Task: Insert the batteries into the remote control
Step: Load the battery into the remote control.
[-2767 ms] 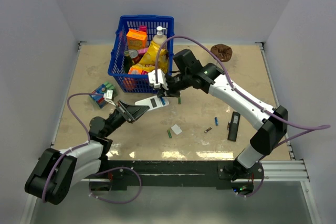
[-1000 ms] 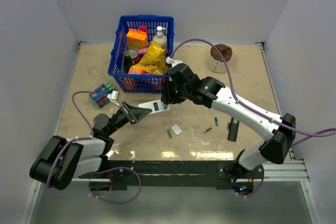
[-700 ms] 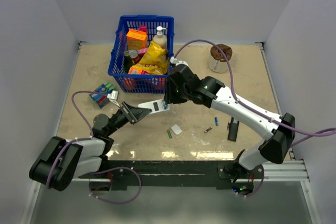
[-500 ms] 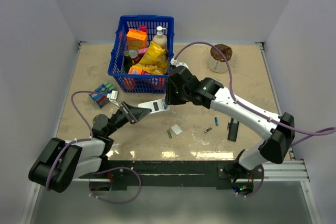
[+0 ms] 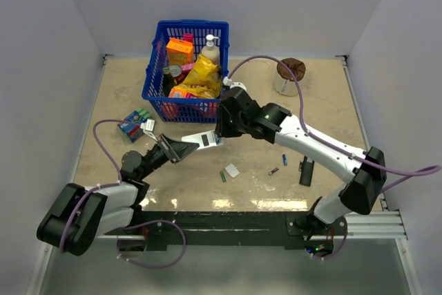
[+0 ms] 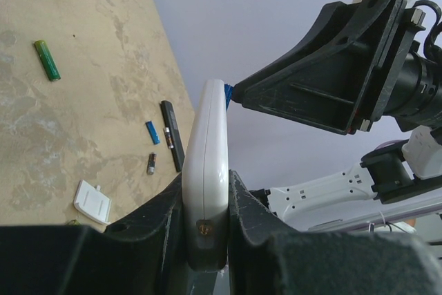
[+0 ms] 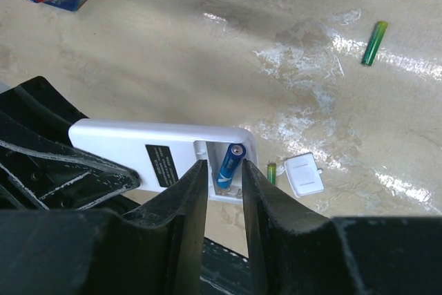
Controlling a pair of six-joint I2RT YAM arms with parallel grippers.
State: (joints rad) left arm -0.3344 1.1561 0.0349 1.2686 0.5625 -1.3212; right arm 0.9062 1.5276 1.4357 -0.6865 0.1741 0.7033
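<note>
My left gripper (image 5: 178, 148) is shut on one end of the white remote control (image 5: 204, 140) and holds it above the table; the jaws clamp its sides in the left wrist view (image 6: 207, 164). My right gripper (image 5: 219, 132) hovers over the remote's free end. In the right wrist view the remote (image 7: 159, 153) lies back-up with its compartment open. A blue battery (image 7: 230, 165) sits tilted in it. My right gripper (image 7: 222, 167) is narrowly open, with a gap on each side of the battery. A green battery (image 5: 223, 176), a dark one (image 5: 274, 170) and a blue one (image 5: 284, 159) lie on the table.
The small white cover (image 5: 232, 170) lies by the green battery. A black remote (image 5: 304, 166) lies at the right. A blue basket (image 5: 155, 53) of groceries stands behind, with a blue-green pack (image 5: 135, 124) to its left. A brown-lidded cup (image 5: 290, 74) stands at the back right. Another green battery (image 7: 373, 43) lies near the basket.
My right gripper has moved slightly down and across over the remote's free end. My left gripper has lowered the remote slightly.
</note>
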